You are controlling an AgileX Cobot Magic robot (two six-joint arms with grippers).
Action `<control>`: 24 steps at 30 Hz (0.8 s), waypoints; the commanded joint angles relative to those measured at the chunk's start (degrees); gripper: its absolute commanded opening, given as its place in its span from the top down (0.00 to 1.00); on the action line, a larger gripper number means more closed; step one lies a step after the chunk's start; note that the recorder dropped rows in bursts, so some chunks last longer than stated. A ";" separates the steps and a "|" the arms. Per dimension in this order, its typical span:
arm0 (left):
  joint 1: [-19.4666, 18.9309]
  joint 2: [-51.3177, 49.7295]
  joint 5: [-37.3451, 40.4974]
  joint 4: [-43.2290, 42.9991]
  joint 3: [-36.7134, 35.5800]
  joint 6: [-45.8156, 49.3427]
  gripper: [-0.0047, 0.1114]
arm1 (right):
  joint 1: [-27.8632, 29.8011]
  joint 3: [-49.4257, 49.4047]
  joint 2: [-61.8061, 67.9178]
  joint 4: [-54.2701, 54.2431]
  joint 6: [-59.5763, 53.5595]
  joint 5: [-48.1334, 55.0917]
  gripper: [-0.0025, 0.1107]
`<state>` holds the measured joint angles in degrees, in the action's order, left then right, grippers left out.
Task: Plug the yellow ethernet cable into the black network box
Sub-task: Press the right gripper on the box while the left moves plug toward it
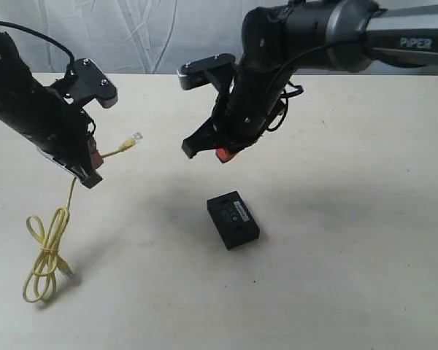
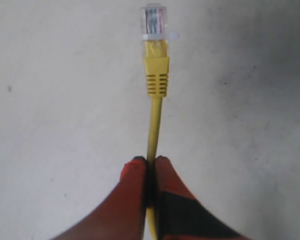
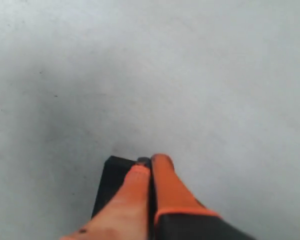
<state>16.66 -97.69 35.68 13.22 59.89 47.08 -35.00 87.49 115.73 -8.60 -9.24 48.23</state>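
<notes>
Left gripper pinching the yellow ethernet cable just behind its clear plug, the rest trailing onto the table. Right gripper pressed together, apparently empty, hanging above the black network box, fingers partly blocking its wrist view.

Soft, even light, a dim diffuse shadow on the table around the black network box, wrist views slightly blurred.

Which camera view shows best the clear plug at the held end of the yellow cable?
The left wrist view: the clear plug is near and sharp, beyond the left end effector gripping the yellow ethernet cable. In the exterior view the plug is only small. The right wrist view does not show it.
</notes>
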 commanded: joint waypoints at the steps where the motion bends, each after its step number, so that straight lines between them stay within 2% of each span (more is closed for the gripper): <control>1: 1.59 0.69 5.13 8.07 0.25 10.44 0.96 | 3.54 -1.76 -3.62 -0.61 0.20 2.75 0.98; 6: 4.79 0.18 7.92 8.22 0.25 10.50 0.96 | 6.38 -8.07 -6.37 -3.70 0.20 0.54 0.98; 15: 13.85 -5.16 8.43 5.55 0.25 5.40 0.96 | 6.93 -19.96 -7.17 -4.95 0.20 -9.79 0.98; 24: 17.17 -8.15 6.71 1.67 0.25 -0.54 0.96 | 6.93 -22.20 -7.03 -4.95 0.20 -12.65 0.98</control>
<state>32.99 -105.20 43.35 15.16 59.99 47.83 -28.28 65.76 109.25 -13.53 -9.03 36.47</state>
